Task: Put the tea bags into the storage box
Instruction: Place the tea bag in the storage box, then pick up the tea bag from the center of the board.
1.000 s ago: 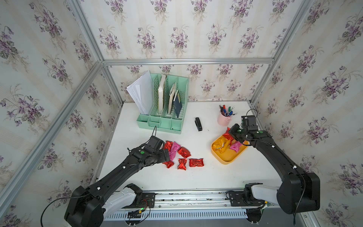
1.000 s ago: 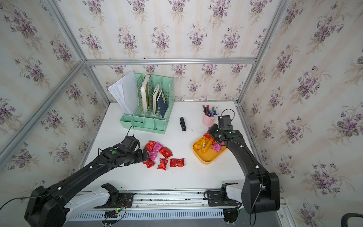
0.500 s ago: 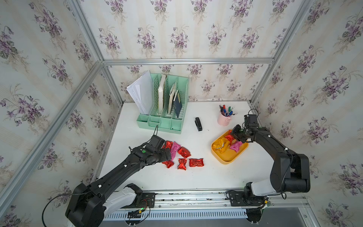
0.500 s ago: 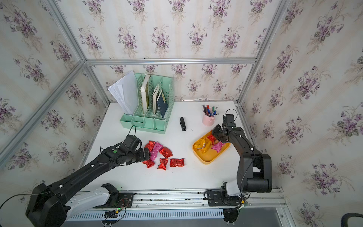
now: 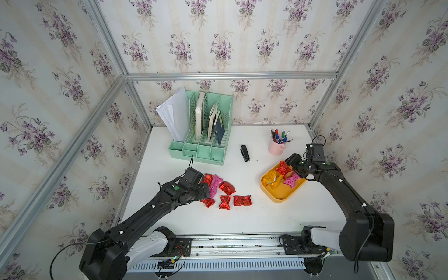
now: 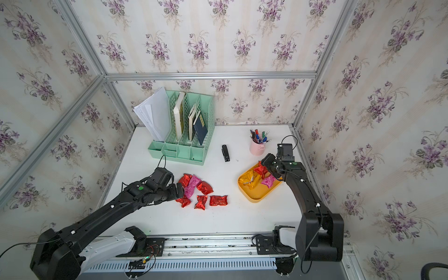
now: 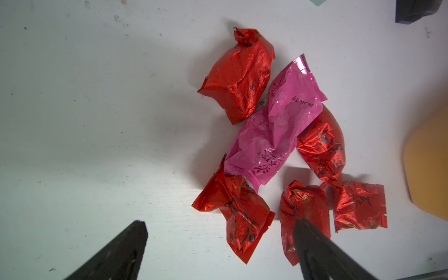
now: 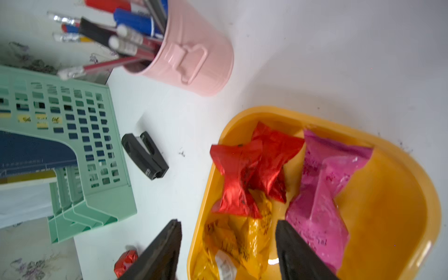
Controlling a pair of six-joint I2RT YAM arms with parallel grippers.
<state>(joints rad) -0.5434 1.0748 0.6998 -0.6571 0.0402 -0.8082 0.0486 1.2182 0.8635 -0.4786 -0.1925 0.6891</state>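
Five red tea bags [image 5: 224, 202] and one pink one lie clustered on the white table [image 5: 242, 223], lower centre in both top views. More red, pink and yellow ones sit in the yellow tray [image 5: 281, 192] at centre right. Dark print on the foil is too crumpled to read. Over the pile the left gripper [image 7: 219, 223] hangs spread wide. The right gripper [image 8: 228, 221] stands parted over the tray, gripping nothing.
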